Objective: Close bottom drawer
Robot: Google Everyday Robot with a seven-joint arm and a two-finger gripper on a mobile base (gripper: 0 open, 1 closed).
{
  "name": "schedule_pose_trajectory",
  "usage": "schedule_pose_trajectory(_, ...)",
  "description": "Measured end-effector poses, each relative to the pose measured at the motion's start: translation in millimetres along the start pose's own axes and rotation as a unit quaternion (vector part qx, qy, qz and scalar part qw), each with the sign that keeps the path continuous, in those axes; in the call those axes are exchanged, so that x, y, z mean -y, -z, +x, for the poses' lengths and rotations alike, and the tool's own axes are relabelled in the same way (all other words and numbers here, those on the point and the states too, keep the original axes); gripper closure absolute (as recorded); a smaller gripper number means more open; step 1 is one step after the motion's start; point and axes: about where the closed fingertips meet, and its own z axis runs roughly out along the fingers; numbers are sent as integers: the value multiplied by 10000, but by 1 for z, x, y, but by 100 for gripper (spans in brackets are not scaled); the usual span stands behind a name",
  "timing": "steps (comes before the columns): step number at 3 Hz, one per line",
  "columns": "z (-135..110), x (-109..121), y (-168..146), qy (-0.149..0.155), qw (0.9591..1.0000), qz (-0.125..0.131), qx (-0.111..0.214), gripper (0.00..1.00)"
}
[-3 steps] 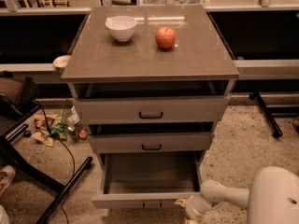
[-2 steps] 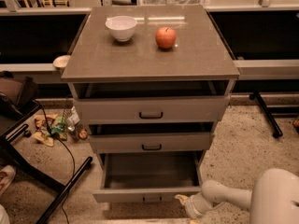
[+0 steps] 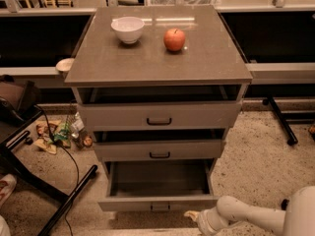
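The bottom drawer (image 3: 157, 202) stands pulled well out of the cabinet (image 3: 236, 90), far more than the middle drawer (image 3: 159, 150) and top drawer (image 3: 159, 115) above it, which sit only slightly proud. Its box is open to view and looks empty.

My gripper (image 3: 196, 218) is low by the floor, just in front of that drawer's front panel and to the right of its small dark handle (image 3: 160, 207). So the drawer lies ahead of me and a little to my left. Whether the gripper touches the panel, I cannot tell, but it is mostly open; I see nothing held in it.

The front panel's long axis runs side to side across my view, facing me squarely. The drawer's travel runs at right angles to that, straight back into the cabinet and away from me.

As I judge it, the coming push must go along that line. Because I am off toward the panel's right end, I would shift toward the handle so the drawer does not skew on its slides.
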Motion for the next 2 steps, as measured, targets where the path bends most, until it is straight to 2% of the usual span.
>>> schedule_pose_trajectory(2, -5, -6, 10, 107, 9998, 159, 76, 66)
